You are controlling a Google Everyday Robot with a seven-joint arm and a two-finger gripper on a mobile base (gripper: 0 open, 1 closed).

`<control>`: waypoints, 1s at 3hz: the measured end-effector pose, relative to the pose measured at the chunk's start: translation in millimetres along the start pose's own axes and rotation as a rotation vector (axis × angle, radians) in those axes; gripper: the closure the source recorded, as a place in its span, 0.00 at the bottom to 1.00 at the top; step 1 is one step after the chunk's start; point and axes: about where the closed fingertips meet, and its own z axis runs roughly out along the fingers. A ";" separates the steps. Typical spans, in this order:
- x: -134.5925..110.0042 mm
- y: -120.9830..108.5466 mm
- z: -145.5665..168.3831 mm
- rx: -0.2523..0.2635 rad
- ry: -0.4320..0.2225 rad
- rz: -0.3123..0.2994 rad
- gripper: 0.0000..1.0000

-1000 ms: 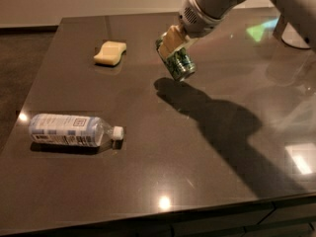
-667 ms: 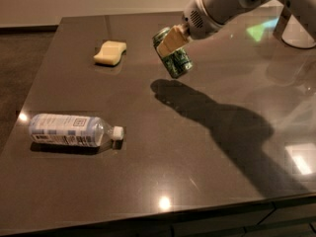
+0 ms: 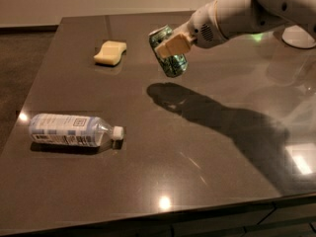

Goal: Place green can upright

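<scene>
Far left, near the left edge: clear plastic water bottle (image 3: 74, 131) with a white cap, lying on its side, cap end to the right. Not the task's thing, and well apart from the arm. Further back: pale yellow sponge block (image 3: 110, 53), flat on the dark glossy tabletop (image 3: 148, 181).

Centre: small dark green metal drink can with pale markings (image 3: 176, 64), clamped in the two-finger gripper (image 3: 171, 46). One cream finger (image 3: 174, 43) crosses the can's upper body; the other is hidden behind it. The can is tilted, silver top up and left, base down and right. Its shadow lies on the table below, apart from it, so I judge the can is held clear of the surface. It needs righting before release.

Right: the white arm reaches in from the upper right. A white rounded object (image 3: 298, 36) sits at the far right edge.
</scene>
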 end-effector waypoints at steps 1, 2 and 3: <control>4.7 6.4 -1.7 -0.043 -0.108 -0.035 1.00; 10.2 12.1 -3.7 -0.089 -0.205 -0.065 1.00; 16.7 18.4 -6.4 -0.129 -0.290 -0.105 1.00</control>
